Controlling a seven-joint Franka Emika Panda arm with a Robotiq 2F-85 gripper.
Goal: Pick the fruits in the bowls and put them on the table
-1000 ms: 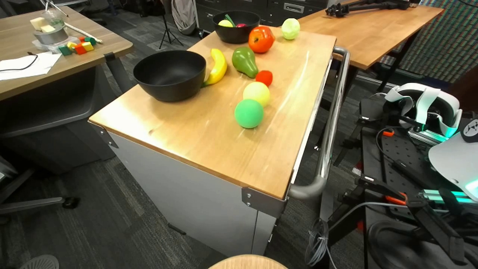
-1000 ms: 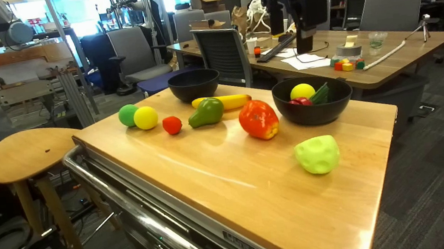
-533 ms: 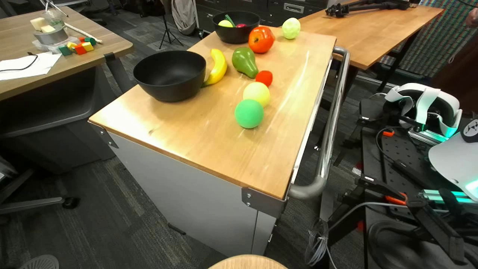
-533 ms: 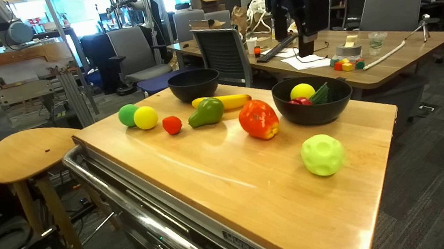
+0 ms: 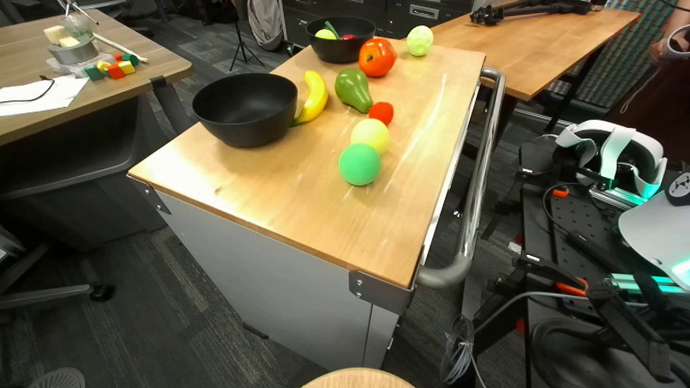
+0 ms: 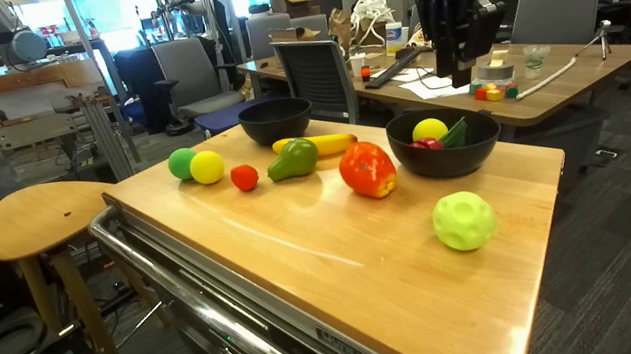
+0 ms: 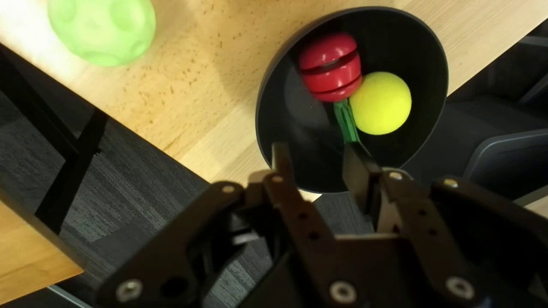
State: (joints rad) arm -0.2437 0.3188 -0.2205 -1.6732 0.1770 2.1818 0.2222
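Gripper point(image 6: 455, 74) shifted right in an exterior view, jaws part-spread, empty. Two bowls point(image 6: 277, 128): right bowl point(image 6: 448, 164) holds yellow ball point(image 7: 381, 105), red fruit point(image 7: 332, 78), green stalk point(image 7: 346, 122). Seven fruits point(image 6: 367, 170) on wood table point(image 6: 401, 269), grey carpet point(image 6: 625, 258).

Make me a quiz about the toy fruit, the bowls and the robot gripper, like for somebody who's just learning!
1. Fill in the colour: in the wrist view, a black bowl holds a red toy and, right beside it, a ____ ball.
2. True or false: the gripper is holding no fruit.
3. Where does the banana lie? a) inside a bowl; b) on the table; c) under the table.

Key: 1. yellow; 2. true; 3. b
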